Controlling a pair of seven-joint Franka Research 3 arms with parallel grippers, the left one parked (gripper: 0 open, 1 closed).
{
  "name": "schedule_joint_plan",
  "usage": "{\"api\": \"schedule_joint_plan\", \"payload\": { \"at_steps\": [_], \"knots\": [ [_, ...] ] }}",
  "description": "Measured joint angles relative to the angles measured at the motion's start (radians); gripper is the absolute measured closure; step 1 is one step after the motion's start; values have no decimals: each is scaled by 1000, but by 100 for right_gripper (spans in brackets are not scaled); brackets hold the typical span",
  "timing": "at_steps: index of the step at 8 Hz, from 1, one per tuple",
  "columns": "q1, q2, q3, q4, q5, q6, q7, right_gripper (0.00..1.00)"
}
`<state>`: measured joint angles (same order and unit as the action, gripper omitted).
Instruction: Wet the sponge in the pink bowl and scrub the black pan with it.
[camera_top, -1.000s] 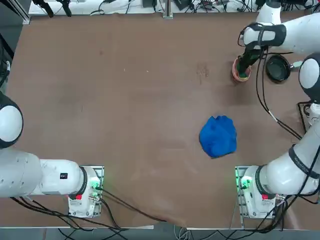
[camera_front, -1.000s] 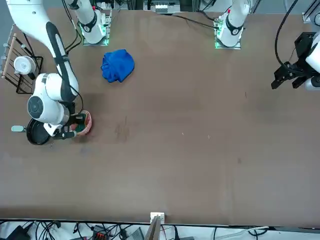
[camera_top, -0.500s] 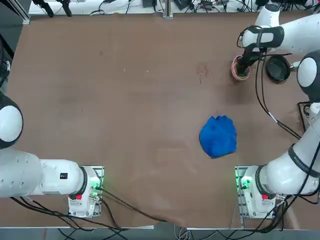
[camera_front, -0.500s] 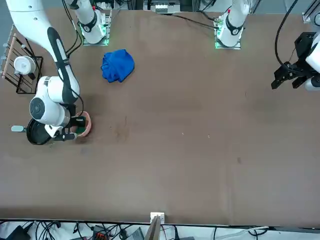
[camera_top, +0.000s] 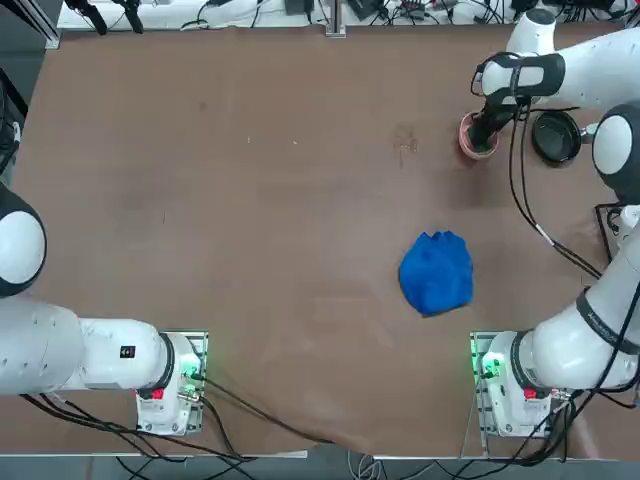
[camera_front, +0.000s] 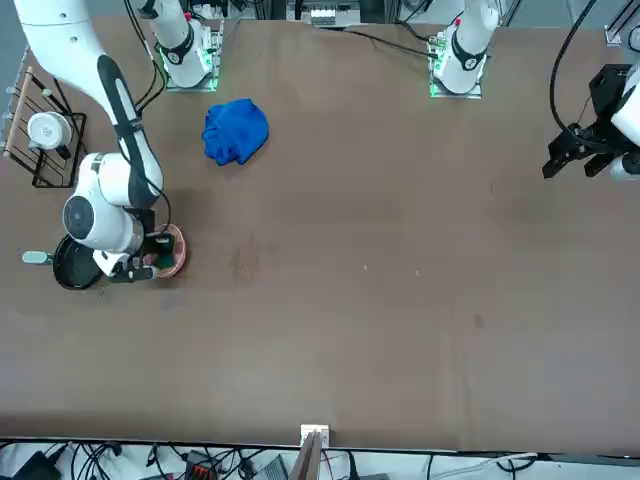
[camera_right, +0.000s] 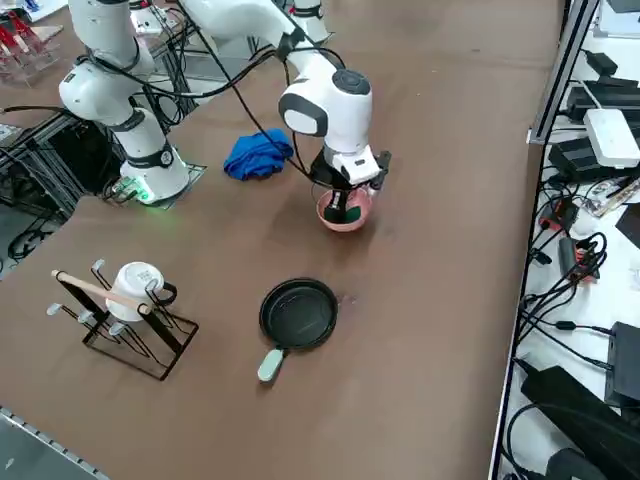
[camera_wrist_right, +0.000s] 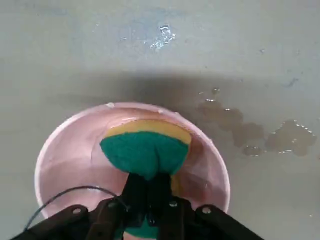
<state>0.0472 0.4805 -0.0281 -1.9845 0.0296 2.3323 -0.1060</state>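
Observation:
My right gripper (camera_wrist_right: 147, 186) is shut on the green sponge (camera_wrist_right: 142, 150), pinching its middle so the yellow layer arches above. The sponge is pushed down inside the pink bowl (camera_wrist_right: 52, 150), which holds water. Seen from overhead, the gripper (camera_top: 483, 128) stands straight over the bowl (camera_top: 470, 140) at the table's far right. The black pan (camera_top: 556, 136) lies just to the right of the bowl, empty. In the right side view the pan (camera_right: 298, 314) shows its light grey handle (camera_right: 268, 364) and sits apart from the bowl (camera_right: 345, 213).
Splashes of water (camera_wrist_right: 250, 135) lie on the table beside the bowl. A crumpled blue cloth (camera_top: 437, 272) sits nearer the arm's base. A wire rack with a white mug (camera_right: 135, 283) stands by the table's right edge, beyond the pan.
The gripper with the sponge has shifted slightly away from the pan, and the pink bowl has slid a little with it. The pan and cloth have not moved.

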Motion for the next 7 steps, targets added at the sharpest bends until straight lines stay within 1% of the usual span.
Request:
{"api": "schedule_joint_plan", "payload": {
  "at_steps": [5, 6, 7],
  "knots": [
    [8, 4, 1, 35, 0, 0, -1, 96],
    [9, -10, 2, 44, 0, -19, -3, 96],
    [9, -37, 2, 50, 0, -71, -9, 96]
  ]
}}
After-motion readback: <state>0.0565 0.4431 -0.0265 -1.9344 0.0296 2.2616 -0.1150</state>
